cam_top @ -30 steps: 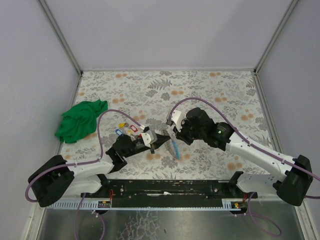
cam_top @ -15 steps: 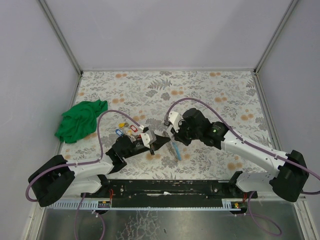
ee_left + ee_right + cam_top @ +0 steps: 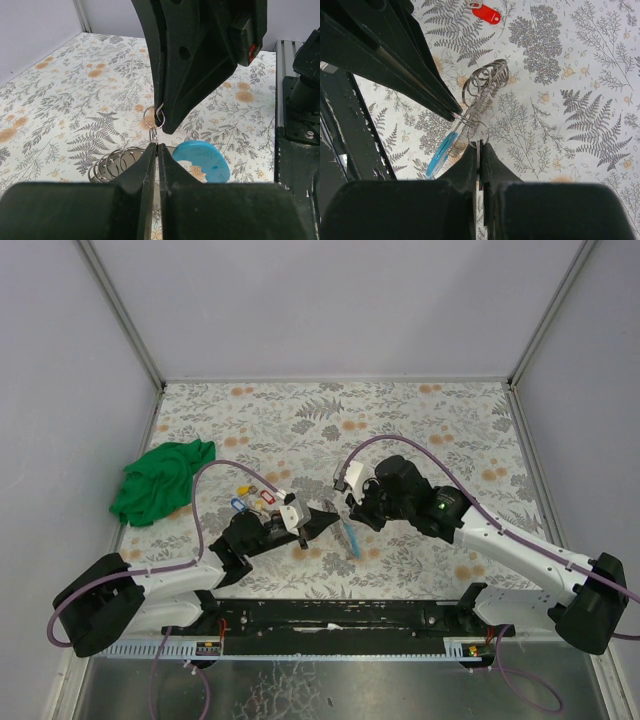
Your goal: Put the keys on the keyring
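The left jaws are pressed together on a thin wire loop of the keyring (image 3: 154, 136), a bunch of small grey metal rings with a flat, bright light-blue tag (image 3: 201, 159); the right jaws, tip to tip with them from the other side, are likewise closed on one of its small loops (image 3: 479, 134). The two pairs of jaws meet over the near middle of the floral-patterned worktop (image 3: 420, 420); the keyring sits between and just below their tips, its blue part towards the near edge; whether it touches the worktop I cannot tell. The keys (image 3: 250, 502), tiny metal ones with oblong plastic tags in yellow, blue and red, lie in a small cluster on the worktop beside the left arm, apart from the keyring; one red tag (image 3: 486, 15) shows in the right wrist view, beyond the rings. A crumpled green cloth (image 3: 160, 480) lies at the worktop's left edge, well apart from the keys.
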Available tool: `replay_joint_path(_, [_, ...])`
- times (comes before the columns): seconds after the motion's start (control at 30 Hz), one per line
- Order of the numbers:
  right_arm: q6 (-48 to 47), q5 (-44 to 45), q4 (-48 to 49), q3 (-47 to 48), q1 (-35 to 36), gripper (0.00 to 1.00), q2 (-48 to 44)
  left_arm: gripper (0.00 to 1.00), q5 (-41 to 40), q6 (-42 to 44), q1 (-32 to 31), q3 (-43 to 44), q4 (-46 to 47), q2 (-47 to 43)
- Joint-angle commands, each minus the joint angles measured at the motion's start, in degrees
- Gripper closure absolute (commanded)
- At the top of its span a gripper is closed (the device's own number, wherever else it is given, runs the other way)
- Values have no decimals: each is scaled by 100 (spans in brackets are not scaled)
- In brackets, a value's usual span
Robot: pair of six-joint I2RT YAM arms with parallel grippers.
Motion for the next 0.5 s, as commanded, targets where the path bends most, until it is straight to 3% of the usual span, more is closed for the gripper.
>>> replay_joint_path(0.0, [-86,-77,75,97,-37,100,-183,94,-99,95,-25,115,-101,-178])
replay_joint_path(0.2, [-186,-338,16,255,-37,100,-125,76,-133,56,-23,196,-411,-234])
replay_joint_path(0.47, [-328,-455,-72,361,-32,100,-60,65,49,103,-25,412,-705,-195])
